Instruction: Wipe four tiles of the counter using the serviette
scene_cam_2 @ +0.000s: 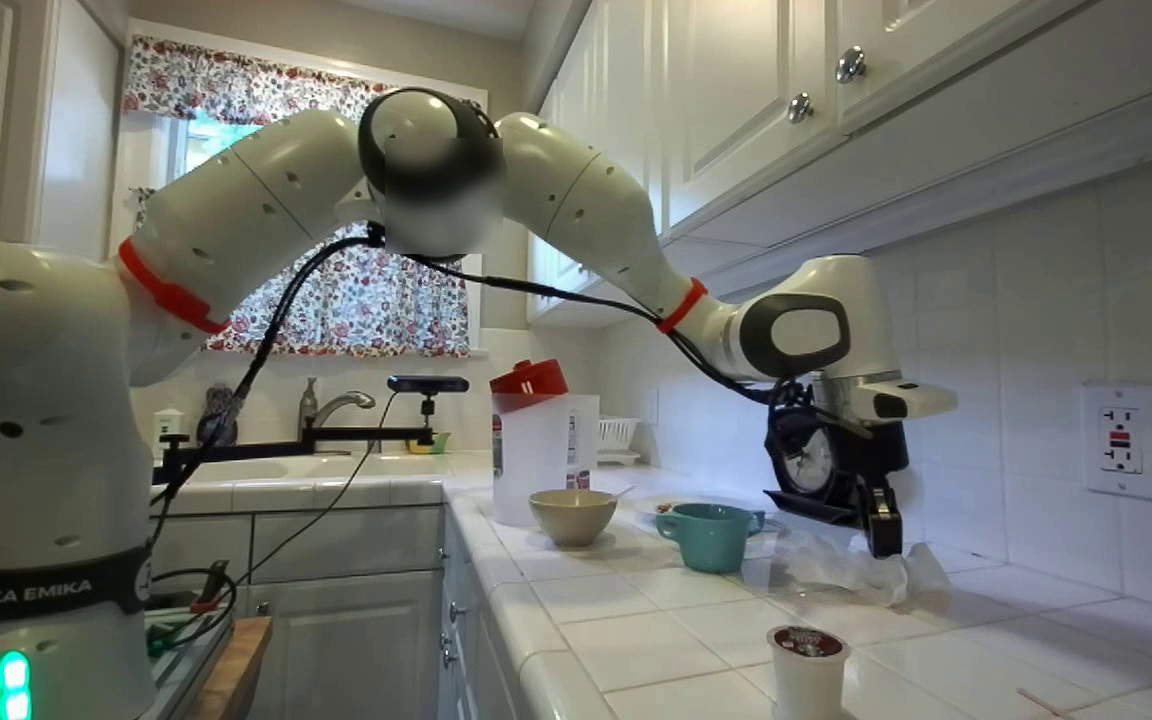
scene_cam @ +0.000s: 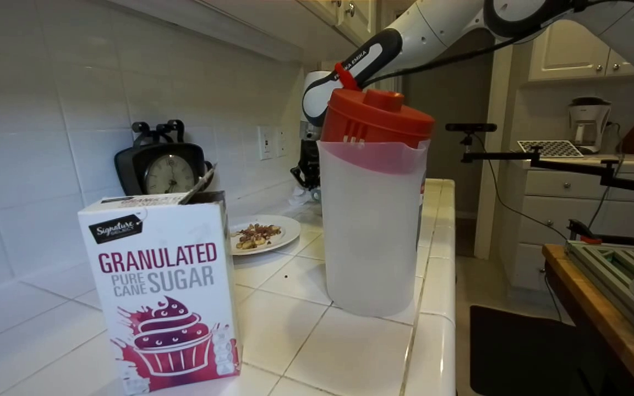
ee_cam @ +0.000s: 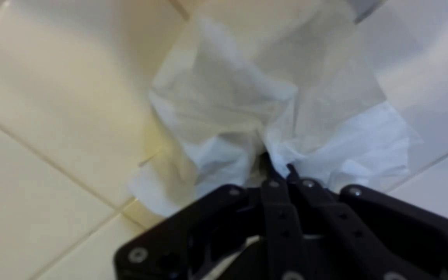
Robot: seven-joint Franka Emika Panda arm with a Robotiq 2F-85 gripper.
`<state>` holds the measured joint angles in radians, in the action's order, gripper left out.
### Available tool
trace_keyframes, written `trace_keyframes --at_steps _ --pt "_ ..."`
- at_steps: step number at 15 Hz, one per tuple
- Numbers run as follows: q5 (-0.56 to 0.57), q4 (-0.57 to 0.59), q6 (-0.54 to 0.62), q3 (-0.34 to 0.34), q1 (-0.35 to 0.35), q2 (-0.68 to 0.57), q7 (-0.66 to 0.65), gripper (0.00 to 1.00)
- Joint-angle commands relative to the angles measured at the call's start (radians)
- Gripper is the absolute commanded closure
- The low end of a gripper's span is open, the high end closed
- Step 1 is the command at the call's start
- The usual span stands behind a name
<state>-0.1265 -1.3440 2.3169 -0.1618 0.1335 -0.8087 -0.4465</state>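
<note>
Glossy white tiled counter (ee_cam: pixel 60 109), black gripper (ee_cam: pixel 281 170) clamped fully together, crumpled serviette (ee_cam: pixel 263 112) pinched in its grip.

- In an exterior view, cool daylight shows in the window (scene_cam_2: pixel 204 140), high beyond the counter (scene_cam_2: pixel 636 650).
- The room is rather dim: the cabinets (scene_cam_2: pixel 736 90) above the counter are shaded underneath, and the wall (scene_cam_2: pixel 1016 330) behind the counter carries a bluish sheen that fades to grey.
- Past the counter, the doorway (scene_cam: pixel 443 99) is dark; the mat (scene_cam: pixel 515 352), lower than the counter, looks nearly black.
- Glossy highlights run along the counter's rounded edge.
- Across from the counter, a green lamp (scene_cam_2: pixel 14 690) glows, almost bleached.
- Higher than the counter, a blurred square smears part of the arm (scene_cam_2: pixel 586 210).
- The wrist view is out of focus: over the counter, the serviette (ee_cam: pixel 231 93) has hazy edges; the counter turns yellowish leftward, bluish rightward, under diffuse shadows.
</note>
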Motion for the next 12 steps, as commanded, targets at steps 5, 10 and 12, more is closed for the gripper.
trace_keyframes --at_steps 5,10,12 --pt "-0.012 0.019 -0.002 0.008 0.005 -0.008 0.014 1.00" --pt "0.019 -0.028 0.151 0.005 -0.010 0.013 0.085 1.00" --pt "0.025 -0.069 0.254 0.006 -0.017 0.033 0.112 1.00"
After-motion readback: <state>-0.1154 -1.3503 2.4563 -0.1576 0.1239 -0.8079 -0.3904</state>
